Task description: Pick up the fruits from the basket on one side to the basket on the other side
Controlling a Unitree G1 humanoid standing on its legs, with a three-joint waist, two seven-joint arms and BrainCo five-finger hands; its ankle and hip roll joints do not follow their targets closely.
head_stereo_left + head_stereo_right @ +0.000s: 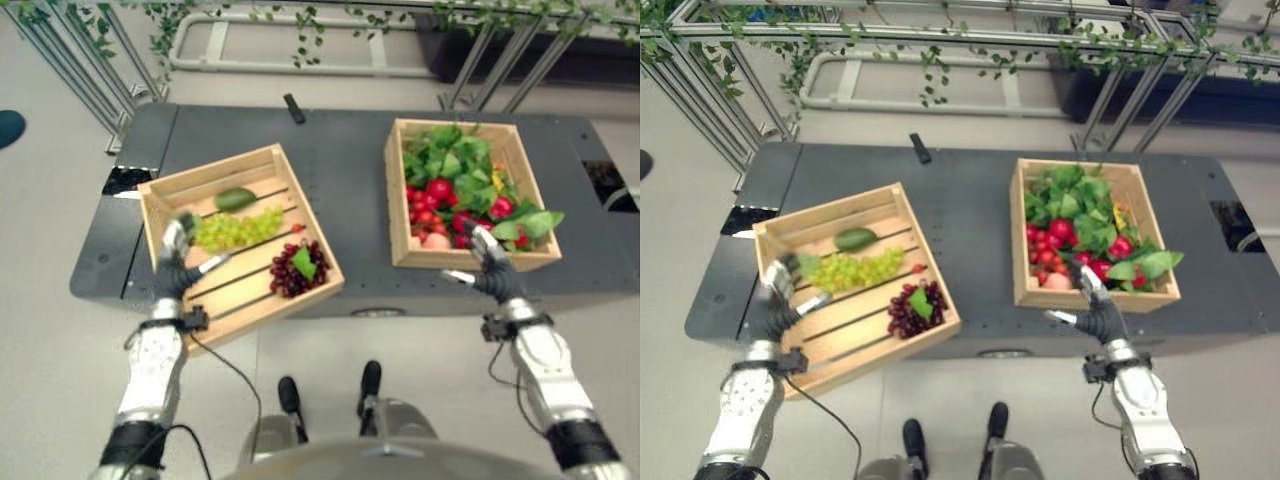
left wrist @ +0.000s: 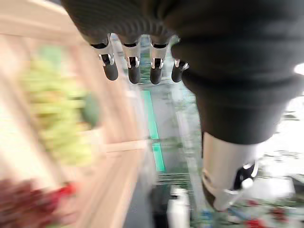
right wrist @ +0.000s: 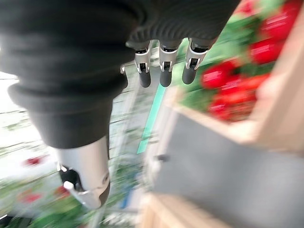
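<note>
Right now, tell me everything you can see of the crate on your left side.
The left crate is a shallow, light wooden box with a slatted bottom, lying turned at an angle on the dark table, its near corner out past the table's front edge. Inside lie a green avocado toward the back, green grapes in the middle and dark red grapes with a leaf toward the front. The left hand is at its near left rim, fingers straight, holding nothing.

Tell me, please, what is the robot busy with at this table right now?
It stands before two wooden crates of fruit on a dark table. The left hand hovers open over the left crate, near the green grapes. The right hand is open at the near edge of the right crate, which is full of red fruit and leaves. Neither hand holds anything.
</note>
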